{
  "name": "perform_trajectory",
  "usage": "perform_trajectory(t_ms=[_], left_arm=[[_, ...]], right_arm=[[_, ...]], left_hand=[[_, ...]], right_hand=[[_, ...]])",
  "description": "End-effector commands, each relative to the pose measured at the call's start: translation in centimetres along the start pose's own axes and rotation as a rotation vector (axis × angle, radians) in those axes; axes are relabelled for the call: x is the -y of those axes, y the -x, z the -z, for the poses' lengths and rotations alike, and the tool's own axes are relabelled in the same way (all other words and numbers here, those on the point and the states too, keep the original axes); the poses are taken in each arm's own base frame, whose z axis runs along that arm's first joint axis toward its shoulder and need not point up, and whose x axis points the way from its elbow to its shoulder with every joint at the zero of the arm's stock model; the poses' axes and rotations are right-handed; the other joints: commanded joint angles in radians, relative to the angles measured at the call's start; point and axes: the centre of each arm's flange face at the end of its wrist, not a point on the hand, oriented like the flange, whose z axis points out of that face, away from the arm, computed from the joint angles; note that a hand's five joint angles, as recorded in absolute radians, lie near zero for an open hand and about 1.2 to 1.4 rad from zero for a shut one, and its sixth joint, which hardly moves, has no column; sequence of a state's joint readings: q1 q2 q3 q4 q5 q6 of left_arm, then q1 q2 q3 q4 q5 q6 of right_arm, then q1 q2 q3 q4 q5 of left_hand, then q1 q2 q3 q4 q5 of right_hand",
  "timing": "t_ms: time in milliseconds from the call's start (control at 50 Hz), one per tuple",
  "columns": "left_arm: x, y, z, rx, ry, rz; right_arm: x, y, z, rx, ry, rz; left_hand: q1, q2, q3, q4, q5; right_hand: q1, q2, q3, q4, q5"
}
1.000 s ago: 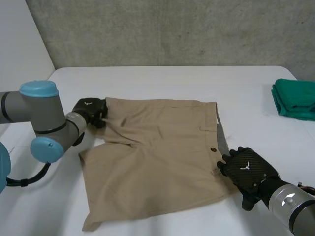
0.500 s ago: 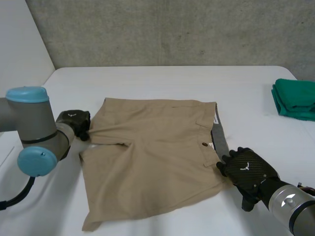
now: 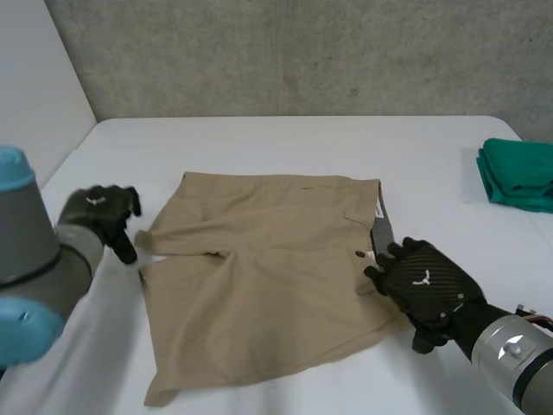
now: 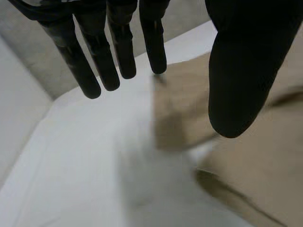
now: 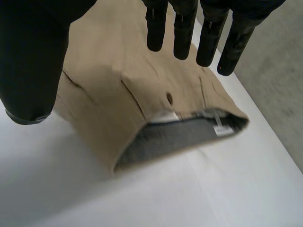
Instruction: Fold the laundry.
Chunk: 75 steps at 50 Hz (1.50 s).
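Observation:
Tan shorts (image 3: pixel 268 268) lie flat on the white table (image 3: pixel 285 138), unfolded with the waistband toward my right side. My left hand (image 3: pixel 102 214) hovers just off the shorts' leg hem, fingers (image 4: pixel 102 66) straight and spread, holding nothing; the hem corner (image 4: pixel 177 111) lies under its fingertips. My right hand (image 3: pixel 423 285) rests at the waistband edge, fingers (image 5: pixel 177 33) straight over the tan cloth (image 5: pixel 113 80). The open waistband with its grey lining (image 5: pixel 180 135) and a button (image 5: pixel 169 98) lie below that palm.
A folded green garment (image 3: pixel 518 173) sits at the table's right edge. A concrete wall (image 3: pixel 302 52) stands behind the table. Bare white tabletop surrounds the shorts on every side.
My left hand has let go of the leg hem, opened, and drawn away to the left. The hem now lies flat. My right hand has shifted slightly onto the waistband.

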<state>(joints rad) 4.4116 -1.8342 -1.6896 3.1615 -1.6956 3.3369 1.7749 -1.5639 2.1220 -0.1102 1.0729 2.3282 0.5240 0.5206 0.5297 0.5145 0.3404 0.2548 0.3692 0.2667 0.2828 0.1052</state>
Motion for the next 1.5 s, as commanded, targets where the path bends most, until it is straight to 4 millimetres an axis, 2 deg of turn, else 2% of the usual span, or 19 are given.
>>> perform_trajectory(t_ms=[20,120,180,280,340,400,500,540,560,640,800,1000,1100,1140,1160,1180,1240,1500], left_arm=[[-2.8,-3.6,7.0,-0.231,0.074,-0.051],[-5.2,-4.2,9.8,-0.286,0.200,-0.084],[-5.9,-4.5,10.7,-0.304,0.245,-0.101],[-6.6,-4.5,11.2,-0.300,0.273,-0.087],[-6.8,-4.9,11.7,-0.316,0.276,-0.078],[-6.8,-5.3,12.0,-0.331,0.269,-0.079],[-7.3,-5.9,12.3,-0.329,0.280,-0.109],[-7.4,-6.0,12.3,-0.318,0.279,-0.118],[-7.6,-6.1,12.3,-0.306,0.279,-0.129],[-7.4,-6.4,12.8,-0.275,0.253,-0.160],[-6.6,-6.2,13.5,-0.222,0.200,-0.185],[-7.9,-6.5,13.1,-0.227,0.252,-0.207],[-8.3,-7.0,12.2,-0.227,0.246,-0.206],[-8.3,-7.1,12.0,-0.225,0.235,-0.203],[-8.3,-7.2,11.8,-0.224,0.231,-0.202],[-8.4,-7.3,11.6,-0.222,0.222,-0.197],[-8.4,-7.5,11.2,-0.220,0.214,-0.194],[-8.2,-7.3,11.5,-0.226,0.223,-0.244]], right_arm=[[-0.9,1.5,-1.1,0.122,-0.027,-0.031],[-2.2,1.7,-2.1,0.128,0.014,-0.001],[-2.5,1.6,-2.3,0.119,0.022,0.040],[-3.0,1.3,-2.9,0.094,0.016,0.059],[-3.0,1.0,-3.1,0.076,0.010,0.060],[-3.2,0.9,-3.1,0.069,0.013,0.057],[-3.2,0.8,-3.1,0.065,0.020,0.056],[-3.2,0.8,-3.1,0.062,0.024,0.056],[-3.3,0.8,-3.1,0.058,0.032,0.056],[-3.5,0.7,-3.1,0.044,0.048,0.047],[-3.7,0.3,-3.1,0.031,0.065,0.008],[-3.8,0.3,-3.1,0.031,0.068,0.004],[-3.8,0.2,-3.2,0.034,0.059,0.003],[-3.9,0.2,-3.3,0.038,0.063,0.000],[-4.0,0.3,-3.4,0.041,0.064,-0.001],[-4.0,0.3,-3.5,0.042,0.065,-0.002],[-4.2,0.3,-3.6,0.042,0.077,-0.007],[-4.6,-0.4,-3.7,0.051,0.115,-0.035]], left_hand=[[0.051,0.054,0.045,0.060,0.060],[0.059,0.063,0.054,0.069,0.069],[0.054,0.057,0.048,0.063,0.063],[0.054,0.057,0.048,0.063,0.063],[0.045,0.048,0.039,0.054,0.054],[0.045,0.048,0.039,0.054,0.054],[0.045,0.048,0.039,0.054,0.054],[0.051,0.054,0.045,0.060,0.060],[0.051,0.054,0.045,0.060,0.060],[0.051,0.054,0.045,0.060,0.060],[0.077,0.080,0.071,0.086,0.086],[0.121,0.124,0.115,0.130,0.130],[0.312,0.315,0.306,0.321,0.321],[0.440,0.444,0.435,0.450,0.449],[0.537,0.540,0.531,0.546,0.546],[0.689,0.692,0.683,0.699,0.698],[0.872,0.875,0.866,0.881,0.881],[0.872,0.876,0.867,0.882,0.881]], right_hand=[[0.097,-0.017,0.085,0.069,0.072],[0.244,0.129,0.232,0.216,0.219],[0.294,0.179,0.282,0.266,0.269],[0.481,0.367,0.470,0.453,0.456],[0.786,0.672,0.775,0.758,0.761],[0.905,0.790,0.893,0.877,0.880],[0.764,0.650,0.752,0.736,0.739],[0.638,0.524,0.626,0.610,0.613],[0.492,0.378,0.480,0.464,0.467],[0.374,0.259,0.362,0.346,0.349],[0.397,0.282,0.385,0.369,0.372],[0.397,0.282,0.385,0.369,0.372],[0.534,0.420,0.523,0.506,0.509],[0.684,0.569,0.672,0.656,0.659],[0.853,0.739,0.841,0.825,0.828],[0.910,0.796,0.898,0.882,0.885],[1.095,0.980,1.083,1.067,1.070],[1.141,1.027,1.130,1.114,1.117]])
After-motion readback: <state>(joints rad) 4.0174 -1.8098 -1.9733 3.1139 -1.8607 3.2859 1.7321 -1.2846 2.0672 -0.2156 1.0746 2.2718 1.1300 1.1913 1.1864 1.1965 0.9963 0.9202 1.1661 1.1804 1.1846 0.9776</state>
